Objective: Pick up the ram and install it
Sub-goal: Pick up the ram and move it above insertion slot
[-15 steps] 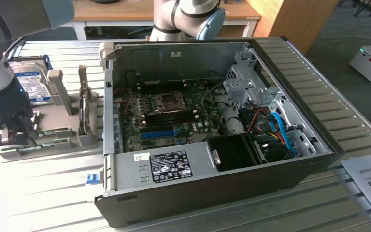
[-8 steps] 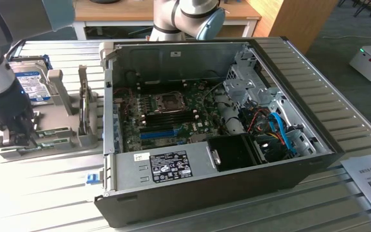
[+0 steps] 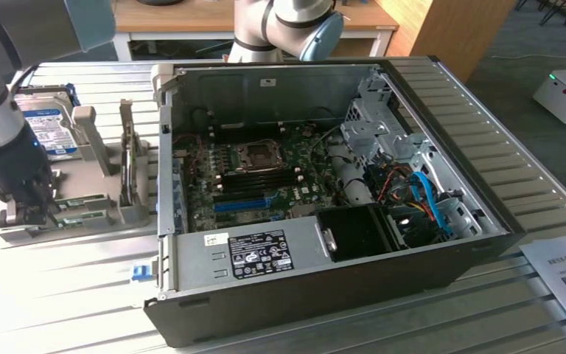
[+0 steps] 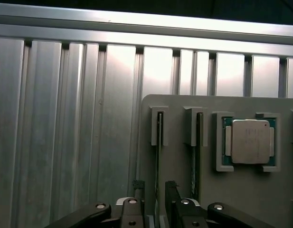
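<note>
Wrist view: end effector (image 4: 154, 187) partly open, a jaw each side of the ram (image 4: 158, 137) standing on edge in the outermost slot of the holder tray (image 4: 179, 114), near its corner. Looks light, stiff, fragile, so I'd pinch the flat faces mid-length, off the contacts.

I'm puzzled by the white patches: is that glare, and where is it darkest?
Wrist view: yes, light glares off the ribbed metal table, while the claw looks dark. Exterior view: the same glare at the exterior view's left; the open computer case is dim inside.
</note>
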Robot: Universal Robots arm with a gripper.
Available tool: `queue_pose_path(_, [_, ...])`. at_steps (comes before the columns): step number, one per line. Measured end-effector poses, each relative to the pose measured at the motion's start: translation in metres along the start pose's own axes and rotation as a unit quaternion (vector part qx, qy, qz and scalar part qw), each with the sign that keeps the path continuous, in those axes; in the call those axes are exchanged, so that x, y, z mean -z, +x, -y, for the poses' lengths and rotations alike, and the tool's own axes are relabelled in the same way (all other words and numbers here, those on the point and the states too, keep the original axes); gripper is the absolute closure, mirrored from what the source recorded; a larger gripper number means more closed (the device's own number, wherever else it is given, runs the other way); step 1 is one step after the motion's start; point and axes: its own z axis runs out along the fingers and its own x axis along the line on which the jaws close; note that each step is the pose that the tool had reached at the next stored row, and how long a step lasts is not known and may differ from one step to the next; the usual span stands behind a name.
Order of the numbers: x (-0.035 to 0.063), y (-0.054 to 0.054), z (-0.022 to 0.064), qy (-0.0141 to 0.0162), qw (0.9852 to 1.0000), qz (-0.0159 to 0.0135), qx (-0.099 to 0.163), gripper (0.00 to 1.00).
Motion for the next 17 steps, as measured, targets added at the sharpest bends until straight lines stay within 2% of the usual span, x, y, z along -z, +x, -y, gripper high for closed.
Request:
queue_pose_path(9, [-0.0009,0.0001,0.0002,0.0001,1.0000,0.0001,0.000,0.69])
queue_pose_path(17, [-0.0006,0.0003,0.0065,0.0000,1.0000,0.0000,0.000,0.69])
